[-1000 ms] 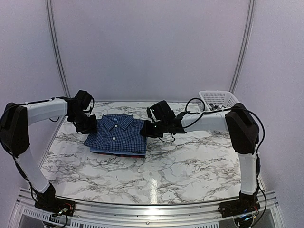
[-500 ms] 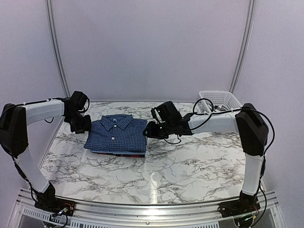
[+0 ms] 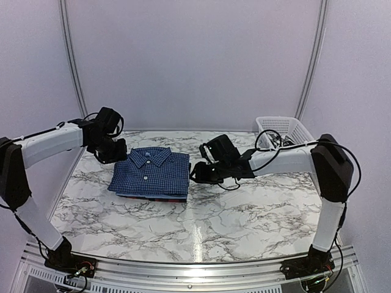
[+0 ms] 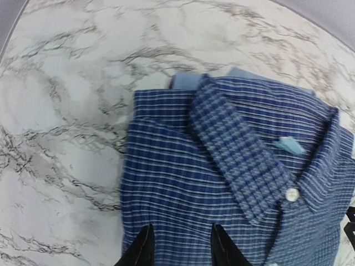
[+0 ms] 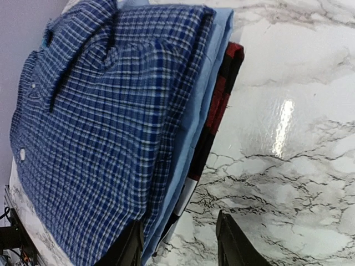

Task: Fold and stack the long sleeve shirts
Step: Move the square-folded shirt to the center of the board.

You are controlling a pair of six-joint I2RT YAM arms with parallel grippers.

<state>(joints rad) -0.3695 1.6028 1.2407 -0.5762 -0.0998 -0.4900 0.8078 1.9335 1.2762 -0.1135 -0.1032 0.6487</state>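
A folded stack of shirts lies left of centre on the marble table. The navy checked shirt is on top, collar toward the back. Under it show a light blue shirt's edge and a dark red-and-black checked one. My left gripper is open and empty, hovering over the stack's back left corner; its fingers show above the navy shirt. My right gripper is open and empty, beside the stack's right edge just above the table.
A white plastic lattice basket stands at the back right corner. The marble table stretches bare to the front and right of the stack. Light walls close in behind and at both sides.
My left gripper has risen at the stack's back left corner. My right gripper has drawn back to the right, away from the stack's edge.
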